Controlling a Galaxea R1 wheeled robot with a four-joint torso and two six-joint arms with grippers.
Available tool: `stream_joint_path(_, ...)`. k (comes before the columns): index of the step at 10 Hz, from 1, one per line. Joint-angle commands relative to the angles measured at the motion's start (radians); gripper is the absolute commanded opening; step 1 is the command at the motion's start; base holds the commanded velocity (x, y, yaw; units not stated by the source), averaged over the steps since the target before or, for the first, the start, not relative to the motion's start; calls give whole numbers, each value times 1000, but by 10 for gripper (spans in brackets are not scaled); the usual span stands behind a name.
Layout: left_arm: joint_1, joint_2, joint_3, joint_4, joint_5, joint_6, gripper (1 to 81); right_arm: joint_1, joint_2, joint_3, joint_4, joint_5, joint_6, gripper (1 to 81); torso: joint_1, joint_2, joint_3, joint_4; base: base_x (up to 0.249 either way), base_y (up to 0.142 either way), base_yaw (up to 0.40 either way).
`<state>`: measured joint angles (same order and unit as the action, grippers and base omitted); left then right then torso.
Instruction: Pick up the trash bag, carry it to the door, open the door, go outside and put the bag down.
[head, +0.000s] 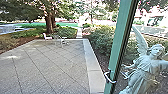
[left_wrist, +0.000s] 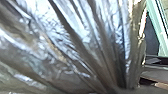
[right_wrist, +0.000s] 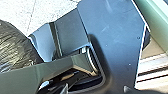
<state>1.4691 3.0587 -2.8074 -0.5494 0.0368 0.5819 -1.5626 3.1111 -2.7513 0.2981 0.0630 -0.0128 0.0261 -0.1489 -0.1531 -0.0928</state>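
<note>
Left gripper (left_wrist: 113, 89) clenched on the trash bag (left_wrist: 75, 50), folds drawn tight into its grip. Right gripper (right_wrist: 96, 89) empty, fingertips apart. Bag near the door (head: 120, 42), which looks open. Paved yard (head: 55, 65) left of door; statue (head: 147, 65) right of door's frame. Step in hand, by my reading: passing out. Best done slowly, bag kept off the frame, right arm clear of the handle (head: 111, 81), grip firm against swing.

White chairs (head: 47, 37) stood near the far edge of the grey paved patio (head: 50, 67), a thick brown tree trunk (head: 49, 22) behind. Right of the patio rose a green door frame (head: 119, 37); right of that, a pale winged stone statue (head: 146, 66).
</note>
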Motion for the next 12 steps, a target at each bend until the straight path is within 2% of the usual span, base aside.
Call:
stream_joint_path(1, -51, 0, 0, 6, 68, 9, 10, 37, 8, 6, 1, -61, -3, 811, 0, 0, 0, 0, 77, 0, 0)
stream_joint_path(12, -51, 0, 0, 6, 68, 9, 10, 38, 4, 6, 1, -61, -3, 811, -2, 0, 0, 0, 91, 0, 0)
